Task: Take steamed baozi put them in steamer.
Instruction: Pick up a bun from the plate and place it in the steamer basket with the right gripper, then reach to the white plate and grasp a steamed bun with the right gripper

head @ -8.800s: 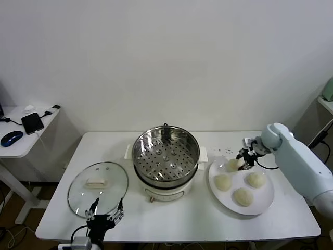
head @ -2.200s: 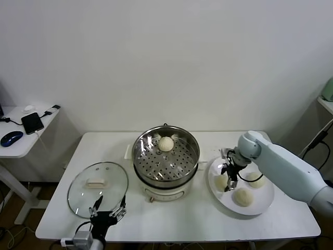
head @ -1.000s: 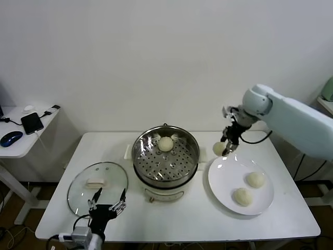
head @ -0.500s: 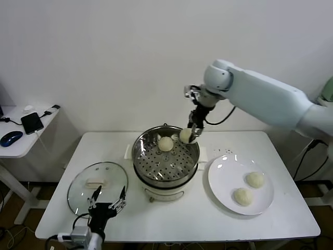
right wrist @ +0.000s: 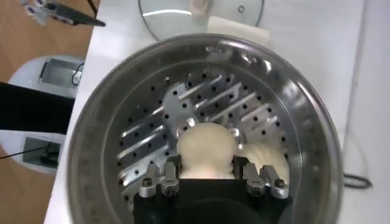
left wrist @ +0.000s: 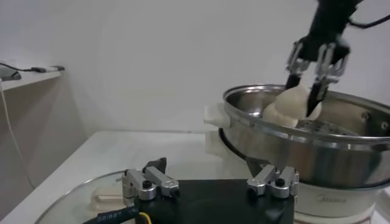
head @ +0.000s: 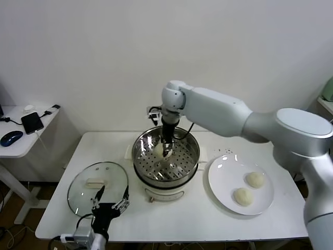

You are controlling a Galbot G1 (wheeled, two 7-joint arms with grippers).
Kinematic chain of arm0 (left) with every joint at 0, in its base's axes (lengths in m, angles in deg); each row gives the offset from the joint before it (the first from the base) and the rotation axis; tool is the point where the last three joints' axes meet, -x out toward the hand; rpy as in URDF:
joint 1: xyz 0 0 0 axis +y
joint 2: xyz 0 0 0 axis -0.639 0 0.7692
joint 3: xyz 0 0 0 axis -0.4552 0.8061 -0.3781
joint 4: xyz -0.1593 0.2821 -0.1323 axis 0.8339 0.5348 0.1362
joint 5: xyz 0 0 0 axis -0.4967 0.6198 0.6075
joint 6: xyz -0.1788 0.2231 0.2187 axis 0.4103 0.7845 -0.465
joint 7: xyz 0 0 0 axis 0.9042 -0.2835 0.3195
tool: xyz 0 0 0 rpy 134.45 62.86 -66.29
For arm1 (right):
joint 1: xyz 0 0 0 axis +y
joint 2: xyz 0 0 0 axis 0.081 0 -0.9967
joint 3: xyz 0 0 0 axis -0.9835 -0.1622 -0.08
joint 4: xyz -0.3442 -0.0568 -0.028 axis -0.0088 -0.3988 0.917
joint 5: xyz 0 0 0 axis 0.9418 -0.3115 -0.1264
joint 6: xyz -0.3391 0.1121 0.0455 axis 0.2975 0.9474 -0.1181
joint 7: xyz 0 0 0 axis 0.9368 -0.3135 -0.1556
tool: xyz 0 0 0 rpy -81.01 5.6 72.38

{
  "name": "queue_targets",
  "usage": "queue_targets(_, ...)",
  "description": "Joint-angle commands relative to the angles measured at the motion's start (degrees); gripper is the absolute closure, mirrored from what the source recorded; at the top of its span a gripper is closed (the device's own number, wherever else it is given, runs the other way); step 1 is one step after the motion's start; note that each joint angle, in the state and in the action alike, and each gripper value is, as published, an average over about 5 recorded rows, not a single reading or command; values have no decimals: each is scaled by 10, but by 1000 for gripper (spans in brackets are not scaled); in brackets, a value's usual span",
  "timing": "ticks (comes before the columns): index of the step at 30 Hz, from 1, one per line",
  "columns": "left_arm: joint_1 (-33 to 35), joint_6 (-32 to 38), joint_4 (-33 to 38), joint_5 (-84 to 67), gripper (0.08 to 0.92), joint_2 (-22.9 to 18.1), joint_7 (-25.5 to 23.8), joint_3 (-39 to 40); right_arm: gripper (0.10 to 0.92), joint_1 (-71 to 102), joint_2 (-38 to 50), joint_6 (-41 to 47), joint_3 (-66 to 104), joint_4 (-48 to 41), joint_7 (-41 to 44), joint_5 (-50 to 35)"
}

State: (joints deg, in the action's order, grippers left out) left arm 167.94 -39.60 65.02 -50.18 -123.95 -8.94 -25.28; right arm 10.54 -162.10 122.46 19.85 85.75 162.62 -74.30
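Gripped baozi (left wrist: pixel 291 107) above steamer (left wrist: pixel 317 146)

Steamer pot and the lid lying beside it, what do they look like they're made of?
The steamer looks like polished stainless steel: mirror-bright wall, perforated tray, on a cream, probably plastic, base. The lid seems clear glass with a metal rim, since the table shows through.

White tabletop (head: pixel 203 216) — three things stand on it.
The glass lid (head: pixel 98 188) lies flat at the near left, the steamer (head: pixel 165 161) sits in the middle on its cream base, and a white plate (head: pixel 241 186) rests at the right — just beside the steamer.
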Motion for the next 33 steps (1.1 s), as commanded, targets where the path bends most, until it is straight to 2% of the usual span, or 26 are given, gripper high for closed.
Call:
queue_targets(1,1,0,3,0,177,-1,1,3,465,50,-65,-1,19,-40,-21,30)
queue_targets(14,-3,0,-2,-4,177,0,2,4,465,58,-89,-9,29,-62,-24,36)
queue_targets(17,-4,-1,-3,-4,177,0,1,4,424,53,-83,-9,28,-57,-21,37)
queue_targets(21,-6,-2,-5,-5,177,0,1,3,314,45,-65,-7,29,-44,-19,36)
queue_targets(26,-4,-3,-5,-6,177,2,1,2,212,17,-17,-4,34,6,-14,28)
queue_targets(33,-4,-6,-2,-12,177,5,0,-1,203,-55,123,-6,47,142,9,-2)
